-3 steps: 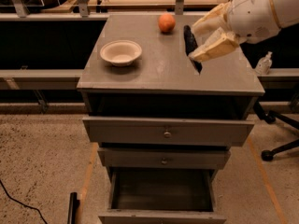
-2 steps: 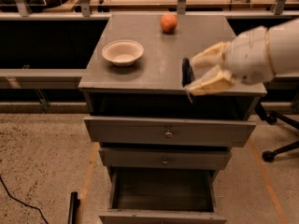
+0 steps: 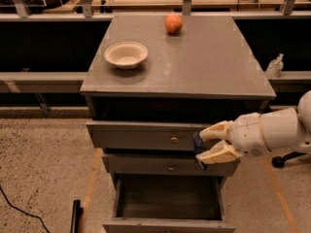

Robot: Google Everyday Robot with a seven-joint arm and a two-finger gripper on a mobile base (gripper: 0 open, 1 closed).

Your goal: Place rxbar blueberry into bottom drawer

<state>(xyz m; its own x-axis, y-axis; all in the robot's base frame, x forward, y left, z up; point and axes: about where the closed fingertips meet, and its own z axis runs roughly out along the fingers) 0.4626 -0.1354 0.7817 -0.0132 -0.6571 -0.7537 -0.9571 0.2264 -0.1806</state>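
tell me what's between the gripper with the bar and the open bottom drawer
In the camera view, the gripper, jaws clamped on the rxbar blueberry, sits above the bottom drawer. Only the middle drawer's front lies between them.

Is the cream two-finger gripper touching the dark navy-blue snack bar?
Touching. Camera view: the cream gripper, before the grey drawer fronts, pinches the dark navy-blue snack bar.

Smooth, matt cream plastic covers the gripper [image 3: 210,143], in front of the two upper drawers [image 3: 141,136], its fingers closed on the wrapped rxbar blueberry [image 3: 197,142]. The cabinet [image 3: 204,67] and the open bottom drawer [image 3: 167,225] show matt grey paint; the bowl [image 3: 126,55] is pale and matt; the floor [image 3: 43,169] is rough and speckled.
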